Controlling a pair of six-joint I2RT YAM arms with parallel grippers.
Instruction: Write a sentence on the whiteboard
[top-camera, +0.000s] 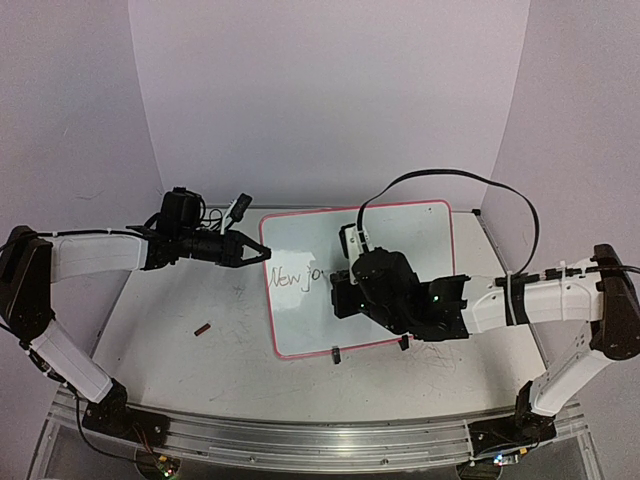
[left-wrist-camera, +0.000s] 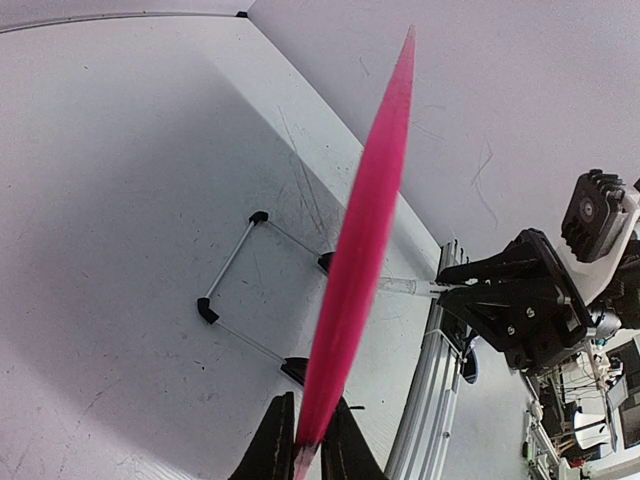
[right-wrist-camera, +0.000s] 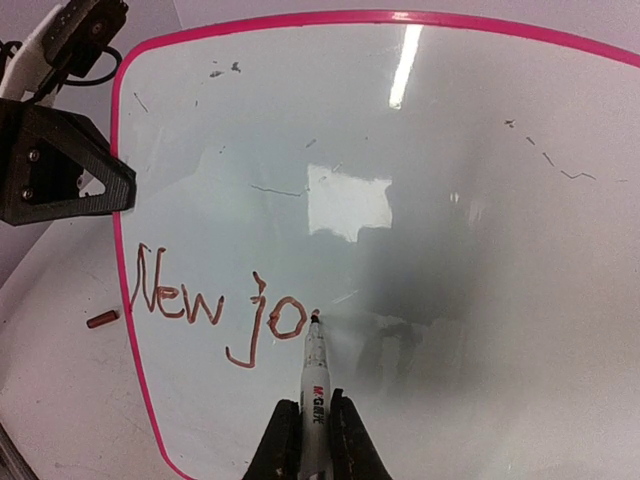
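Observation:
The whiteboard (top-camera: 420, 240), white with a pink rim, lies tilted on the table. My left gripper (top-camera: 262, 253) is shut on its left rim; in the left wrist view the pink rim (left-wrist-camera: 365, 230) runs edge-on up from between my fingers (left-wrist-camera: 306, 450). My right gripper (right-wrist-camera: 307, 425) is shut on a white marker (right-wrist-camera: 314, 375) whose tip touches the board just right of the written "New jo" (right-wrist-camera: 215, 305). The words also show in the top view (top-camera: 297, 277), just left of my right gripper (top-camera: 385, 285).
A small dark red marker cap (top-camera: 202, 327) lies on the table left of the board; it also shows in the right wrist view (right-wrist-camera: 101, 319). Black clips (top-camera: 335, 352) sit at the board's near edge. A metal rail (top-camera: 300, 440) runs along the table's front.

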